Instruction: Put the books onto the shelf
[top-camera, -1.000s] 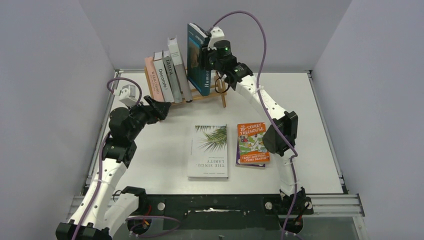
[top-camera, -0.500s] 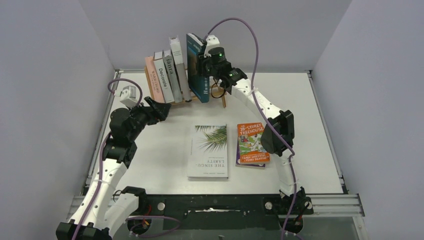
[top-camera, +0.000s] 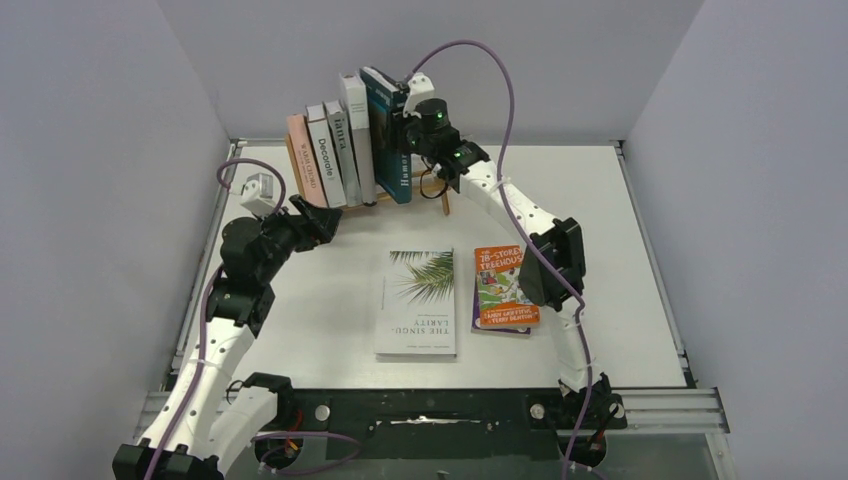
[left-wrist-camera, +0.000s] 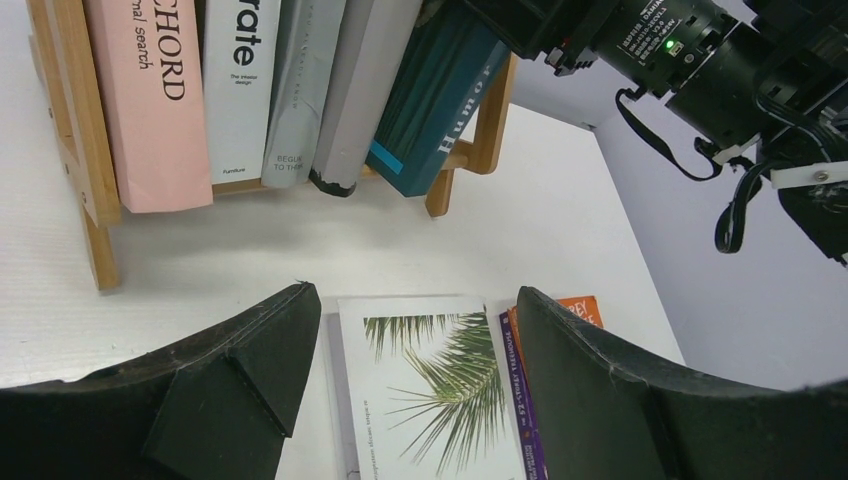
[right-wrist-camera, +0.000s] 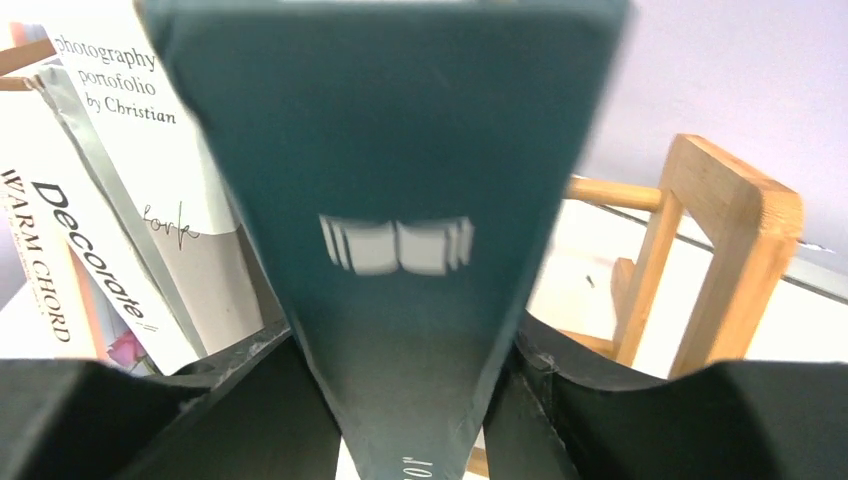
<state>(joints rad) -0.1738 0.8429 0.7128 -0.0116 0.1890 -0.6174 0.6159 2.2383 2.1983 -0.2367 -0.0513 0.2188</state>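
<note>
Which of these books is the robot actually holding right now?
The dark teal book, clamped in the right gripper at the row's right end; the others stand free or lie flat.

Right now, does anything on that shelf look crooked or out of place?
Yes. The teal book at the row's right end tilts left toward the grey book, gripped in the right arm's jaws. A palm-leaf book and an orange paperback lie flat on the table.
</note>
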